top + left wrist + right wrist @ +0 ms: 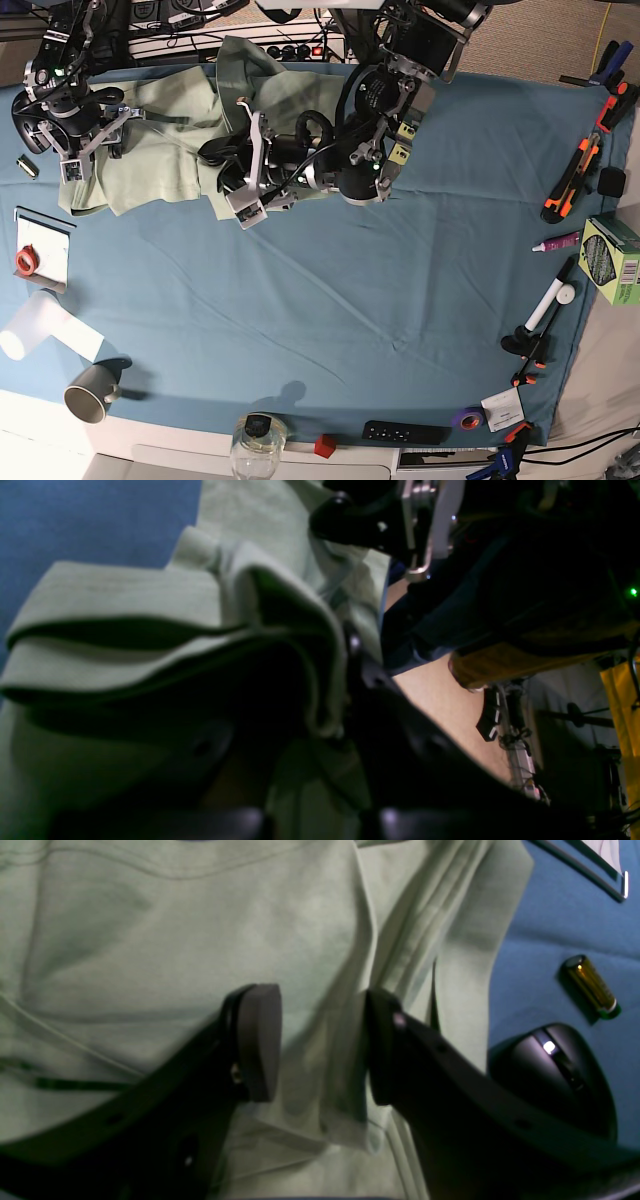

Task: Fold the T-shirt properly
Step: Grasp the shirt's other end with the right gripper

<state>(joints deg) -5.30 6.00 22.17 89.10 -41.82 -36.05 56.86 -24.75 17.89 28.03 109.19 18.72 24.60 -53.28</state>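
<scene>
I'm mid-fold: the T-shirt [170, 135] lies bunched at the bench's [400, 300] far corner, my left hand [243, 190] clenched on a doubled flap, right hand [320, 1040] spread, unclenched over flat cloth, folding mostly left.

T-shirt [170, 140] on table cloth [400, 280], far left corner, between both arms.

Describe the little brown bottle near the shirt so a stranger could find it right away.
Start at the T-shirt on the blue table cloth. Just past its edge lies a black computer mouse; the small amber bottle lies beside that, on its side. It alone is translucent brown with a green end.
</scene>
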